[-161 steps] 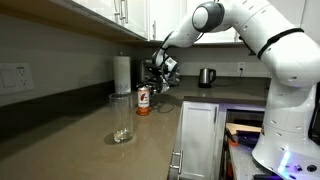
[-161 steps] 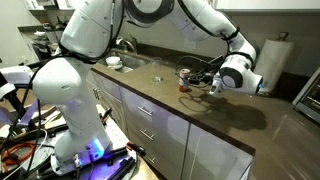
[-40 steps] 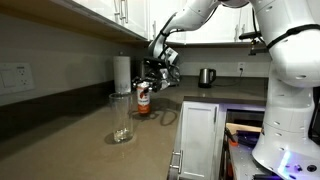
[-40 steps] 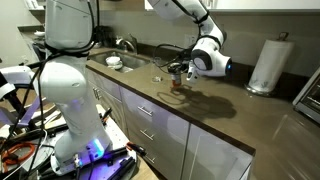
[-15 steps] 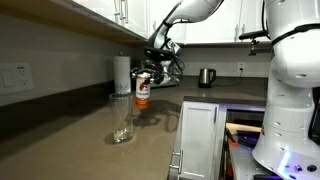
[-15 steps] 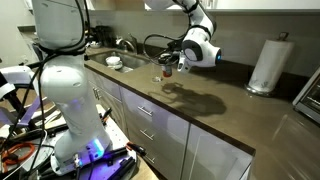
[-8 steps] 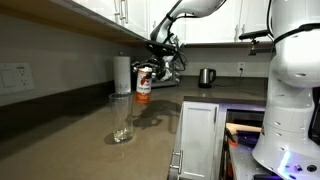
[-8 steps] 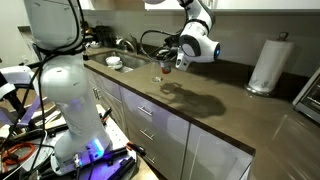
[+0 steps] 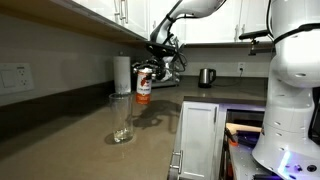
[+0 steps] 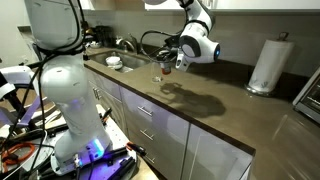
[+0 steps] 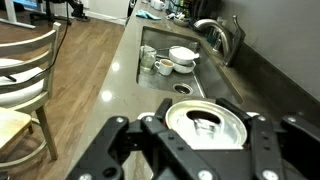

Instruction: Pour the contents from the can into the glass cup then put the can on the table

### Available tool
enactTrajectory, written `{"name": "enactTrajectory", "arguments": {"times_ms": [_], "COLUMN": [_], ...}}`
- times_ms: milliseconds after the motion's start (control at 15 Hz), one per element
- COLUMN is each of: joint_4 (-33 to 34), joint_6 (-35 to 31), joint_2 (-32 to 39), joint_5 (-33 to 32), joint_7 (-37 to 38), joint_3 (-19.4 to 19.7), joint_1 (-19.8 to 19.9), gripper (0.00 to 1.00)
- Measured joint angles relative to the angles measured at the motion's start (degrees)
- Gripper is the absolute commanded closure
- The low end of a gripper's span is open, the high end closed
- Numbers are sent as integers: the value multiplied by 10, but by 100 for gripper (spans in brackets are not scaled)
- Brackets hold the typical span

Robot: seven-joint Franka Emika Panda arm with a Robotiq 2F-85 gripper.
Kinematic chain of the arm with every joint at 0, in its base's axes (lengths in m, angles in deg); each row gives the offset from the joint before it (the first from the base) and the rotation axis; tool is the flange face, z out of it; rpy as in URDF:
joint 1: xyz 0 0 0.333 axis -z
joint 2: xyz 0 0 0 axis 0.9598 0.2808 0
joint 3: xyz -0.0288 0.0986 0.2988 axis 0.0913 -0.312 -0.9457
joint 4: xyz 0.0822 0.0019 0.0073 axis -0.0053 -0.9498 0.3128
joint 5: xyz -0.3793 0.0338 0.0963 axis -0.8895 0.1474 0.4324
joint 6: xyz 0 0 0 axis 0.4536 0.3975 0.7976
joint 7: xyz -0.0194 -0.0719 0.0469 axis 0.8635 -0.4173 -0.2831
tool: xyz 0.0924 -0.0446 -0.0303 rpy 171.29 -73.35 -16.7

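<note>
A Franka arm's gripper [image 9: 147,76] carries the can [image 9: 144,88] above the table [image 9: 80,145] of a home kitchen, its jaws pinching the can by the sides near the top. The can hangs upright and clear of the surface, near the glass cup [image 9: 122,118] but, as far as an exterior view shows, not yet over its mouth. The cup stands alone on the table in front of the paper towel roll [image 9: 122,72] (whether anything is in the glass cannot be told at this size).

In the wrist view the camera looks at a slant over the can's top, with dark fingers [image 11: 268,150] on either side and the sink [image 11: 160,85] beyond.

The pour has not begun, and the hazards lie in the approach. Tilting before the can's mouth is lined up over the cup would likely send the contents onto the table. The cup is tall and narrow, so a knock from the can or a finger during the tilt could tip it. A smooth round can held by only two pads may also twist or slide in the grip as it leans.
</note>
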Motion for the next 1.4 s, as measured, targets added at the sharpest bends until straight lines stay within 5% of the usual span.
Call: {"name": "enactTrajectory", "arguments": {"times_ms": [1267, 1333, 1400], "joint_4": [0, -2, -5], "joint_6": [-93, -100, -110], "joint_2": [-44, -50, -56], "joint_5": [-2, -3, -3], "joint_7": [88, 94, 100], "joint_3": [-32, -34, -37], "joint_1": [-34, -36, -37], "gripper": [75, 50, 50]}}
